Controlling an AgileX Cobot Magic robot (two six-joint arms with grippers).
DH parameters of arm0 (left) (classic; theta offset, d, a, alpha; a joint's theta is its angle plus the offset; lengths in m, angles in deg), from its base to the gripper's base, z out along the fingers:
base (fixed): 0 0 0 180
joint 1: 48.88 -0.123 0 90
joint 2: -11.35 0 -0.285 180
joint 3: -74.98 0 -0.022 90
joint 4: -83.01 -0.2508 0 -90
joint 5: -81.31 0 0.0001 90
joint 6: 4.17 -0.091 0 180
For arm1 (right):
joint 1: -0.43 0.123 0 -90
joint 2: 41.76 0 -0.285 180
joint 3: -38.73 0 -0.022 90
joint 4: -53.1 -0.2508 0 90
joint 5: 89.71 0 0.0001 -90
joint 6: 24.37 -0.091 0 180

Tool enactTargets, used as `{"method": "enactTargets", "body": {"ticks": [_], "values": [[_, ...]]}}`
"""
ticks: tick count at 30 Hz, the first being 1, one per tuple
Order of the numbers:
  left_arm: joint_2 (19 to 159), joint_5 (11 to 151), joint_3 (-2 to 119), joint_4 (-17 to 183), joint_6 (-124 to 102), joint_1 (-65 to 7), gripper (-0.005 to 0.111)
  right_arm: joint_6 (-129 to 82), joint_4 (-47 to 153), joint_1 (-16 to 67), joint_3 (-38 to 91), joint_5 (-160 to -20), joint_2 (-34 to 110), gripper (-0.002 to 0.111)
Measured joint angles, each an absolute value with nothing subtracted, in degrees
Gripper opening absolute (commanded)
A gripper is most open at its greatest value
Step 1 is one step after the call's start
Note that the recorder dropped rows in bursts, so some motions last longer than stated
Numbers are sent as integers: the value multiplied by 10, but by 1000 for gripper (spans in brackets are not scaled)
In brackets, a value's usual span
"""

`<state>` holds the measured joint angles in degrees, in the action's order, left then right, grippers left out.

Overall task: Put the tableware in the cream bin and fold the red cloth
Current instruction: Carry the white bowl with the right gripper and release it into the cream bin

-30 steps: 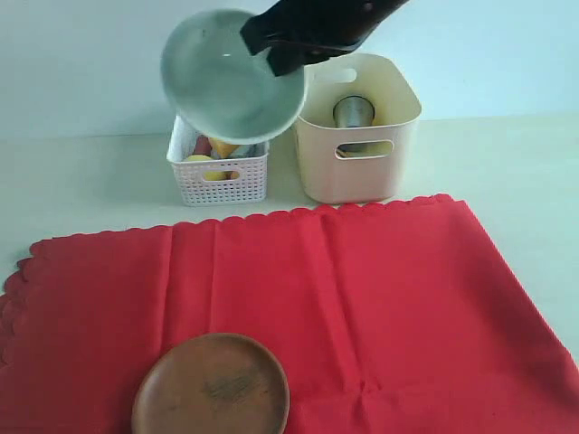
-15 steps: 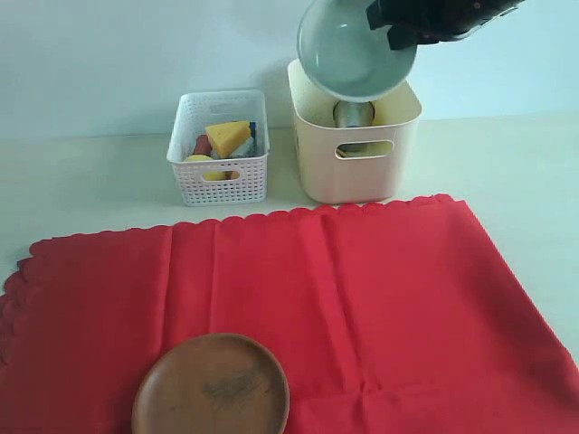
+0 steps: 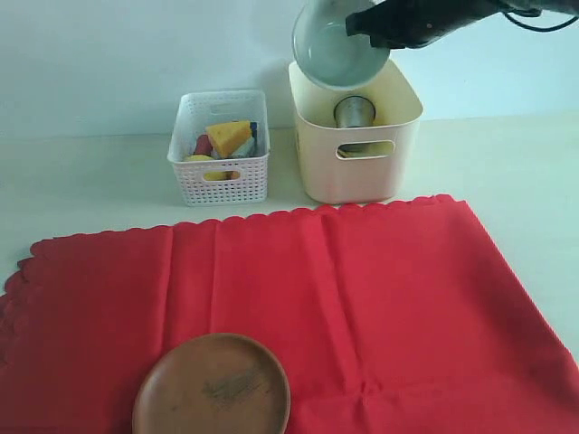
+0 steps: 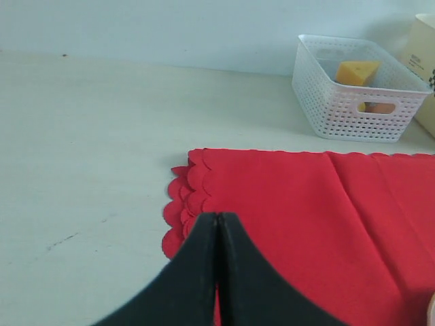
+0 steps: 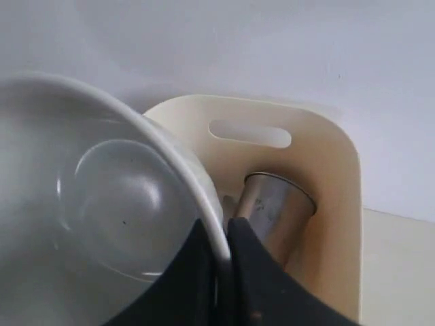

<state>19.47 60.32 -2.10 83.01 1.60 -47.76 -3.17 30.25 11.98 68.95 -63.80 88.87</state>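
While left pincer (image 4: 217,219) sits closed, right pincer (image 5: 221,231) has swung its gripped bowl (image 3: 330,50) over the bin (image 3: 357,176).

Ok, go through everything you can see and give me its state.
cream bin, upright
steel cup, leaning inside the cream bin
bowl, tilted, rim clamped in the right jaws, above the cream bin
red cloth, spread out, unfolded
wooden plate, lying on the red cloth
white basket, upright, holding toy foods
left jaws, shut, empty
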Motion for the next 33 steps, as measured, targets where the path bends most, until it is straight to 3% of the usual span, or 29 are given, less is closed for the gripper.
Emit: {"method": "enactTargets", "body": {"ticks": [9, 17, 27, 33], "values": [[195, 603, -21, 830, 16, -478, 1, -44, 380, 120, 811, -621, 1007, 0], [195, 603, -21, 830, 16, -478, 1, -36, 400, 120, 824, -611, 1043, 1], [195, 603, -21, 830, 16, -478, 1, -28, 423, 120, 824, -601, 1050, 41], [195, 603, -21, 830, 16, -478, 1, -28, 423, 120, 824, -600, 1036, 44]]}}
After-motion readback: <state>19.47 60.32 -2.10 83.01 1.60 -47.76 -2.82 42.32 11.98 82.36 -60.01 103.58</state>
